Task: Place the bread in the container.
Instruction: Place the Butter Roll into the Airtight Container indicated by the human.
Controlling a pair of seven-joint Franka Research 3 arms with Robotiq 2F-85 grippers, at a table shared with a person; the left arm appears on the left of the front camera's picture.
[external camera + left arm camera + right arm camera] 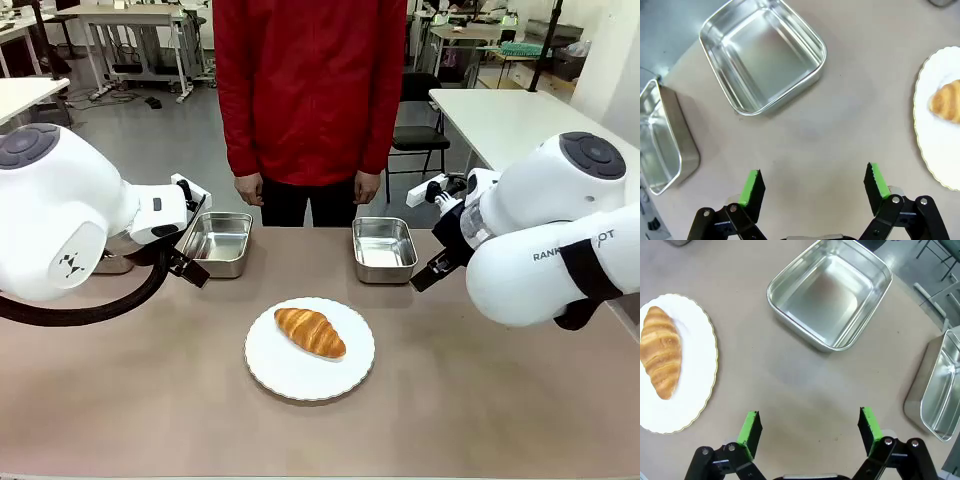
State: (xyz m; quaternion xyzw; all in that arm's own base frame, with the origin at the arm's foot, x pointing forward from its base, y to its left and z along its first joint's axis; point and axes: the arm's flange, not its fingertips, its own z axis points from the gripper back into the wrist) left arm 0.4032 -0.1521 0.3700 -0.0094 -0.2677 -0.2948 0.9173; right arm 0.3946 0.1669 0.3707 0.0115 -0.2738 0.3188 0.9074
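Front view: bread on plate; left pan, right pan beyond.

croissant on white plate | steel pan empty | right end effector spread wide

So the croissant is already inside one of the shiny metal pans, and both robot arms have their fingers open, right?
Not quite. The croissant lies on the round white plate instead; the front view shows it. The left fingers and right fingers are open, as you said.
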